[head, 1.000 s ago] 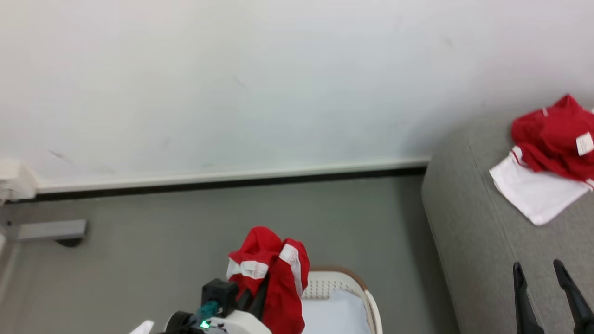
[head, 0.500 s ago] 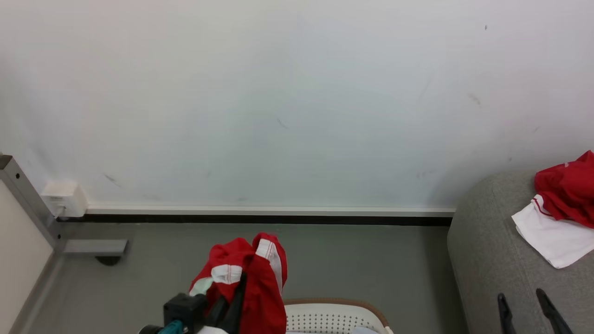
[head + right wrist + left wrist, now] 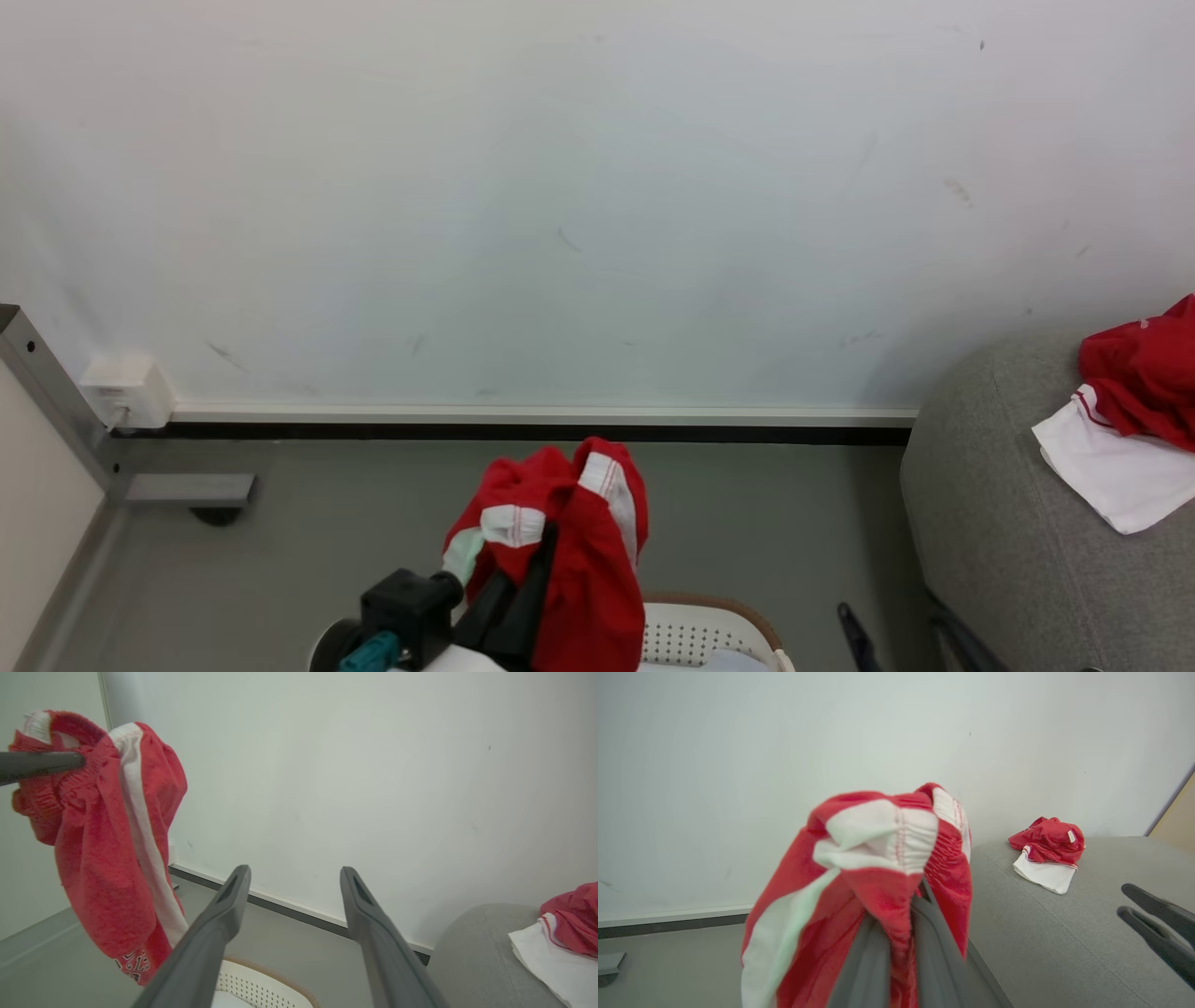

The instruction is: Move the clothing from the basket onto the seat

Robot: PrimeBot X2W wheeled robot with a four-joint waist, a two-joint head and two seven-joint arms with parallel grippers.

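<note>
Rightward since earlier frame: left tool (image 3: 525, 590) clenched on red garment (image 3: 583, 541) above basket (image 3: 695, 637); sofa (image 3: 980, 523) lies at 3 o'clock; right tool (image 3: 294, 873) released, nearer it.

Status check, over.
Left gripper shut on red garment, held up near basket. Right gripper open, empty. Other clothing on seat. Bare floor between basket and seat.

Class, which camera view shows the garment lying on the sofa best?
The left wrist view: the whole red-and-white garment lies on the sofa, unobstructed. The head and right wrist views crop it at their right edges.
</note>
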